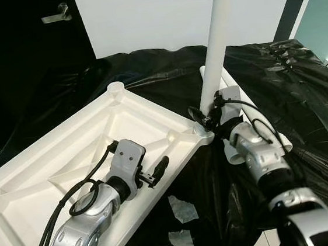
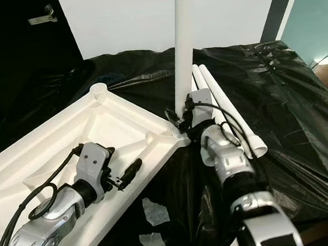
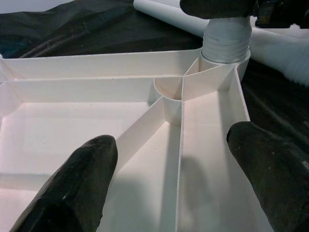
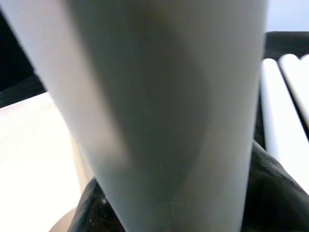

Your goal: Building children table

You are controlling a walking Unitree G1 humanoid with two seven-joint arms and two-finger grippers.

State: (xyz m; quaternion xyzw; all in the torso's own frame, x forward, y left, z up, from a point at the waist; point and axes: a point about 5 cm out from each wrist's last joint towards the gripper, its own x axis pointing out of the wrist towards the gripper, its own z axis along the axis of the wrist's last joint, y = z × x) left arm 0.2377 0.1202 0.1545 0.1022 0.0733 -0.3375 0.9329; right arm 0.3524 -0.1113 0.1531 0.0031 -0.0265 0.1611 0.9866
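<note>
While black plastic sheeting [image 1: 289, 86] covers the worktop under a white wall [image 1: 152, 12], the right gripper [image 1: 208, 117] has its jaws clenched around a white table leg [image 1: 217, 41] standing upright in the corner socket of the upturned white tabletop [image 1: 51, 164]. The left gripper [image 1: 157, 172] hovers with jaws released over the tabletop's ribbed underside. Three spare legs [image 2: 227, 113] lie just beyond the right jaws.

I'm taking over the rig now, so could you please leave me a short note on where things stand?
Right gripper: shut on the upright leg at its base, in the corner socket of the upside-down tabletop.
Left gripper: open, above the tabletop's ribbed underside, holding nothing.
Three spare legs lie on the black sheet beside the right arm.
Done: one leg standing in its socket. Left: the remaining legs.
</note>
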